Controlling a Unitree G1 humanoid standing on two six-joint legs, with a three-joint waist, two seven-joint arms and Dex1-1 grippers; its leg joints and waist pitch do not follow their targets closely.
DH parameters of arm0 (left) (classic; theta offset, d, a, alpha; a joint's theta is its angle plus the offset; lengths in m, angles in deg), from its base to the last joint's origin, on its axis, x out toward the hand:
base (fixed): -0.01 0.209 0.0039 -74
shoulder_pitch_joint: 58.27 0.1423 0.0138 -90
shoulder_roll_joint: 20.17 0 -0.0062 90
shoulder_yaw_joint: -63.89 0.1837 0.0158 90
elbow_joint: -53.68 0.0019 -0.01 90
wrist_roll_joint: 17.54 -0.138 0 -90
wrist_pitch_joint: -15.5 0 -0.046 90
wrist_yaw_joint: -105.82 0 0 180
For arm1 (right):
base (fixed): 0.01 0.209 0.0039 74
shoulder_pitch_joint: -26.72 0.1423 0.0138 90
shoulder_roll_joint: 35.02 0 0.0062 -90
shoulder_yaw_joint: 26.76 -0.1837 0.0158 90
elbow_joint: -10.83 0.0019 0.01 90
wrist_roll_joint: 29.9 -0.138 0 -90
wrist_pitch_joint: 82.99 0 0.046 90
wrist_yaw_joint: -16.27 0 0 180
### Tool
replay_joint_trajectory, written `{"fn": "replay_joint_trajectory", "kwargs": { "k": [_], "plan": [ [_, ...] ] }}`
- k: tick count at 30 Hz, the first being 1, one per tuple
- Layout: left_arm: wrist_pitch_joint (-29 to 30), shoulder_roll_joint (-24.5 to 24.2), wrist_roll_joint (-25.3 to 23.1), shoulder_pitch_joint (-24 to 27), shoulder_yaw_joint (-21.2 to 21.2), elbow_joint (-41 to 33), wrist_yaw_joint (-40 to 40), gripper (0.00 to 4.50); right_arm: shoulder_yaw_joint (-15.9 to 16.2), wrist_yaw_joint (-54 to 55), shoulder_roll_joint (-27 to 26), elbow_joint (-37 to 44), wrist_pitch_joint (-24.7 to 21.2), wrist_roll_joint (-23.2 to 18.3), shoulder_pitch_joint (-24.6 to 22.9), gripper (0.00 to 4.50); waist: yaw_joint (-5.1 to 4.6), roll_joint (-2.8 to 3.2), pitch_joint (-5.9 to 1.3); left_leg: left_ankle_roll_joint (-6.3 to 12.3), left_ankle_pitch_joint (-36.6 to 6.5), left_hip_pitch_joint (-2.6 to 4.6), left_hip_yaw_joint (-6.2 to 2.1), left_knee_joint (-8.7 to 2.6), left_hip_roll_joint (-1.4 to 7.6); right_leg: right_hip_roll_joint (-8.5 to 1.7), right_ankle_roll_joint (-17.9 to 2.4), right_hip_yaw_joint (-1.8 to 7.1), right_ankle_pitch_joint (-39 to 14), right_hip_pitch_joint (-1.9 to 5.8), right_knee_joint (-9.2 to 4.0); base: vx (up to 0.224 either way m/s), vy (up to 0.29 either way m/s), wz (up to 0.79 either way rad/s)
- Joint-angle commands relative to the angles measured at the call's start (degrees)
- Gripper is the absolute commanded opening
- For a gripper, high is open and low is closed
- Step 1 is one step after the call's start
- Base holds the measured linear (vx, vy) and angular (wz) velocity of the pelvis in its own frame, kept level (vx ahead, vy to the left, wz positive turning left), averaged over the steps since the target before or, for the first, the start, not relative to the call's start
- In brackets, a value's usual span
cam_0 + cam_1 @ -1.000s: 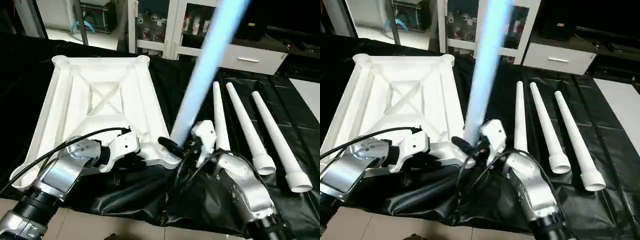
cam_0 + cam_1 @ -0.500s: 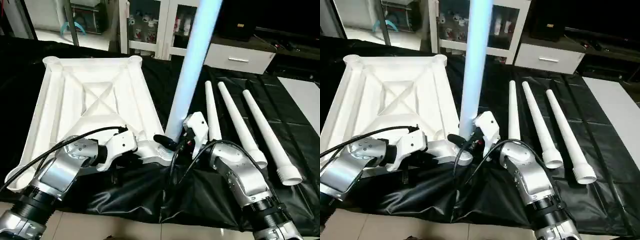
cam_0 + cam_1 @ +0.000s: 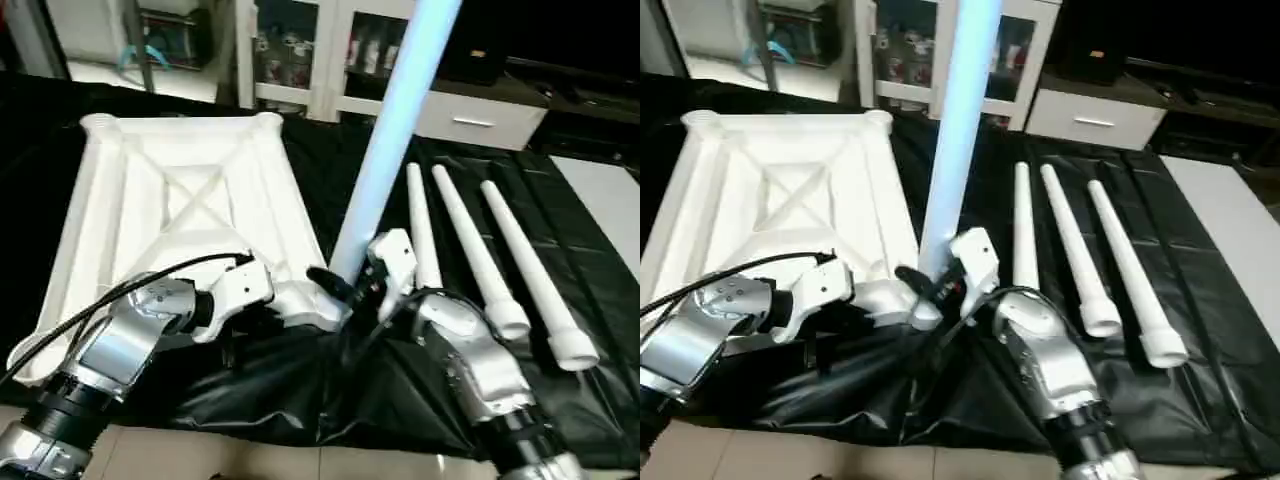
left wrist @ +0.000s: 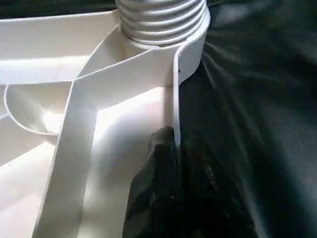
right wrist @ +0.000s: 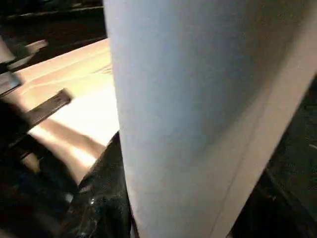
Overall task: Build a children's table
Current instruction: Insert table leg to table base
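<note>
Now, low in the centre of the frame, your right gripper (image 3: pixel 352 287) holds half-closed around the leg (image 3: pixel 395 125); its long axis leans up toward the upper right, foot at the near corner socket (image 4: pixel 161 22). Your left gripper (image 4: pixel 173 171), closed, pinches the rim of the white, X-ribbed table top (image 3: pixel 150 220). Farther right, three spare legs (image 3: pixel 480 250) lie side by side.
</note>
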Motion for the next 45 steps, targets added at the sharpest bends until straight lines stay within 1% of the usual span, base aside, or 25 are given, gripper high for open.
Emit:
{"fn": "replay_joint_trajectory", "kwargs": {
  "k": [1, 3, 5, 8, 9, 10, 11, 12, 13, 14, 15, 16, 17, 18, 19, 21, 22, 23, 25, 31, 38, 39, 42, 44, 45],
  "plan": [
    [1.49, 2.58, 2.01, 0.85, -0.56, 0.95, -1.64, 0.00, -3.99, 9.83, 1.47, -11.44, -1.84, 5.51, -0.35, 1.86, -0.70, 0.59, -0.66, -3.19, -31.96, 0.67, -2.72, -5.71, 3.01, -4.00, -3.05, 1.31, -42.24, -0.05, -5.78, 0.000, 0.000, 0.00],
    [2.46, 3.62, 2.08, 0.55, -1.02, 1.20, -3.05, 0.00, -4.71, 12.29, 0.95, -13.19, -1.18, 5.89, 0.88, 1.86, -1.02, 0.71, -0.47, -3.53, -33.45, 0.79, -2.83, -5.92, 2.97, -3.76, -3.14, 0.94, -42.24, -0.12, -5.94, 0.000, 0.000, 0.00],
    [5.24, 6.21, 2.24, -0.28, -2.04, 1.53, -6.35, 0.00, -6.10, 16.68, -0.24, -16.77, 0.03, 6.20, 3.43, 1.86, -1.56, 0.82, -0.31, -3.76, -36.81, 1.29, -3.01, -5.94, 2.86, -3.60, -3.24, -0.06, -41.43, 0.15, -6.47, -0.061, 0.031, -0.14],
    [10.84, 11.04, 1.87, -2.14, -3.21, 1.83, -12.13, 0.00, -7.24, 22.27, -2.19, -22.94, 2.15, 6.49, 7.95, 1.86, -2.23, 1.10, 0.26, -3.64, -40.07, 1.48, -2.98, -7.08, 3.31, -3.37, -4.20, -1.78, -37.03, 1.13, -6.45, -0.020, 0.010, -0.03],
    [12.09, 12.44, 1.94, -2.64, -3.71, 2.00, -13.72, 0.00, -7.56, 23.63, -2.69, -24.26, 2.47, 6.42, 8.93, 1.86, -2.23, 1.10, 0.26, -3.64, -40.07, 1.48, -2.98, -7.08, 3.31, -3.37, -4.20, -1.78, -37.03, 1.13, -6.45, 0.000, 0.000, 0.00],
    [13.80, 14.56, 2.10, -3.42, -4.63, 2.47, -16.25, 0.00, -7.97, 25.55, -3.33, -26.15, 2.94, 6.25, 10.27, 1.86, -2.41, 1.49, 0.66, -4.08, -43.45, 1.49, -2.62, -8.11, 3.81, -2.96, -4.71, -3.30, -34.15, 1.91, -5.66, -0.056, 0.027, -0.03],
    [15.05, 16.20, 2.16, -4.05, -5.35, 2.87, -18.20, 0.00, -8.21, 26.86, -3.82, -27.55, 3.32, 6.10, 11.26, 1.86, -1.75, 1.82, 0.54, -4.26, -45.46, -0.71, -1.94, -10.70, 4.59, -2.02, -5.41, -3.70, -26.21, 4.72, -1.20, -0.127, 0.022, 0.00],
    [16.88, 20.71, 2.18, -5.81, -7.09, 4.24, -23.35, 0.00, -9.03, 30.25, -5.59, -31.78, 4.62, 5.20, 14.24, 1.86, -0.57, 1.79, 1.10, -3.89, -47.32, -2.89, -0.82, -13.65, 5.38, -1.09, -5.19, -3.63, -21.66, 6.16, 3.55, -0.097, 0.011, 0.01],
    [17.41, 23.02, 2.38, -6.74, -7.94, 5.25, -25.77, 0.00, -9.46, 31.34, -6.31, -33.18, 4.97, 4.74, 15.26, 1.86, 2.47, 0.37, 0.58, -1.63, -40.50, -1.74, 2.67, -13.58, 5.00, -1.17, -4.00, -0.70, -17.10, 4.78, 5.95, -0.047, -0.054, 0.23],
    [17.62, 24.71, 2.46, -7.50, -8.51, 6.21, -27.61, 0.00, -9.83, 32.06, -6.86, -34.20, 5.16, 4.33, 16.01, 1.86, 1.46, -2.71, 0.66, -0.69, -23.11, 6.82, 1.00, 1.63, 1.49, -8.02, -2.07, 2.62, -49.51, -5.36, -8.28, 0.024, -0.049, 0.20],
    [17.62, 24.71, 2.46, -7.50, -8.51, 6.21, -27.61, 0.00, -9.83, 32.06, -6.86, -34.20, 5.16, 4.33, 16.01, 1.86, 1.46, -2.71, 0.66, -0.69, -23.11, 6.82, 1.00, 1.63, 1.49, -8.02, -2.07, 2.62, -49.51, -5.36, -8.28, 0.042, -0.119, 0.14],
    [16.84, 27.53, 1.68, -9.03, -9.67, 8.66, -32.48, 0.00, -9.77, 33.22, -7.70, -36.73, 6.63, 4.49, 17.58, 1.86, 2.18, -2.66, -0.68, 1.92, -0.77, -2.44, -2.73, -0.07, 1.38, -9.46, -3.68, 4.68, -46.22, 4.58, -4.96, 0.105, -0.040, -0.29],
    [16.25, 28.56, 0.51, -9.93, -9.65, 10.20, -35.19, 0.00, -9.87, 33.96, -8.42, -38.70, 7.57, 4.46, 18.79, 1.86, 2.37, -1.26, -0.67, -0.91, -0.83, 0.52, -1.74, -3.41, 2.99, -4.48, -6.07, 1.19, -26.97, 1.56, -3.07, 0.105, -0.040, -0.29],
    [16.19, 28.90, -0.03, -10.27, -9.55, 10.74, -36.25, 0.00, -10.08, 34.31, -8.78, -39.78, 8.07, 4.51, 19.42, 1.86, 1.29, -1.36, -0.45, -0.96, -6.68, 0.94, -1.39, -3.91, 2.99, -2.75, -6.77, 0.62, -20.92, 0.62, -2.19, 0.082, 0.031, -0.15],
    [16.29, 29.02, -0.64, -10.55, -9.24, 11.18, -36.98, 0.00, -10.31, 34.66, -9.20, -41.02, 8.67, 4.61, 20.16, 1.86, 0.95, -0.60, -0.42, -2.37, -18.90, 1.43, -1.02, -4.38, 2.95, -1.96, -8.32, 0.67, -18.54, 0.18, -2.02, 0.000, 0.000, 0.00],
    [16.88, 29.01, -0.73, -10.59, -9.27, 11.24, -37.07, 0.00, -10.66, 35.13, -9.53, -42.25, 9.42, 4.81, 20.90, 1.86, 0.59, -0.57, -0.32, -2.55, -28.12, 1.94, -1.11, -4.54, 2.73, -2.21, -7.97, 0.62, -24.31, -0.32, -3.03, 0.000, 0.000, 0.00],
    [17.29, 28.58, -1.00, -10.49, -9.16, 11.04, -36.86, 0.00, -11.02, 35.30, -9.70, -43.15, 10.03, 4.89, 21.39, 1.86, 0.19, -0.80, -0.68, -2.74, -31.31, 1.45, -1.76, -4.83, 2.64, -2.95, -6.18, 0.23, -28.82, 0.38, -3.82, 0.000, 0.000, 0.00],
    [17.36, 28.25, -1.20, -10.42, -9.00, 10.93, -36.70, 0.00, -11.15, 35.27, -9.74, -43.38, 10.19, 4.88, 21.51, 1.86, 0.28, -0.84, -1.04, -2.22, -28.12, 0.97, -1.75, -5.14, 2.78, -3.16, -5.89, 0.34, -25.47, 0.95, -3.67, 0.000, 0.000, 0.00],
    [17.24, 27.71, -1.76, -10.37, -8.82, 11.04, -36.76, 0.00, -11.80, 35.40, -9.85, -44.60, 10.83, 5.09, 22.12, 1.86, 0.15, -0.88, -1.07, -1.65, -24.34, 0.64, -1.33, -5.09, 2.87, -3.02, -6.79, 0.44, -19.93, 0.98, -3.48, 0.000, 0.000, 0.00],
    [16.71, 26.77, -1.47, -10.43, -8.84, 11.62, -36.78, 0.00, -13.51, 35.34, -9.84, -48.22, 13.17, 5.13, 23.76, 1.86, 0.05, -1.07, -0.81, -1.50, -24.68, 0.34, -1.13, -5.03, 2.74, -3.47, -5.85, 0.55, -24.95, 0.85, -4.04, 0.000, 0.000, 0.00],
    [16.68, 25.89, -1.21, -10.16, -8.31, 11.23, -35.78, 0.00, -13.96, 32.22, -10.06, -49.17, 14.36, 4.91, 24.55, 1.86, 0.01, -0.77, -0.91, -1.72, -25.79, 0.47, -1.19, -5.03, 2.86, -3.42, -5.95, 0.47, -25.30, 0.65, -4.11, 0.000, 0.000, 0.00],
    [16.63, 25.71, -1.22, -10.12, -8.14, 11.18, -35.52, 0.00, -14.18, 31.63, -10.18, -49.16, 14.62, 4.67, 24.63, 2.42, 0.01, -0.77, -0.91, -1.72, -25.79, 0.47, -1.19, -5.03, 2.86, -3.42, -5.95, 0.47, -25.30, 0.65, -4.11, 0.000, 0.000, 0.00],
    [16.42, 24.82, -1.18, -9.84, -7.46, 10.72, -34.30, 0.00, -14.98, 29.53, -10.45, -49.07, 15.67, 3.82, 25.03, 2.61, 0.03, -0.63, -1.01, -1.43, -25.56, 0.44, -1.15, -5.05, 2.87, -3.32, -6.56, 0.49, -24.19, 0.75, -3.97, 0.000, 0.000, 0.00],
    [16.33, 24.24, -1.15, -9.67, -7.05, 10.38, -33.56, 0.00, -15.34, 28.01, -10.41, -48.92, 16.13, 3.75, 25.27, 2.74, 0.08, -0.82, -1.36, -1.28, -23.04, 0.00, -1.07, -4.97, 2.96, -3.49, -7.30, 0.48, -21.08, 1.30, -3.56, 0.000, 0.000, 0.00],
    [16.26, 24.01, -1.14, -9.60, -6.93, 10.27, -33.28, 0.00, -15.34, 27.45, -10.36, -48.72, 16.20, 3.72, 25.29, 2.90, 0.12, -0.65, -1.23, -0.96, -22.54, 0.22, -0.84, -4.93, 2.94, -3.23, -7.72, 0.52, -20.40, 1.02, -3.51, 0.000, 0.000, 0.00]
  ]
}}
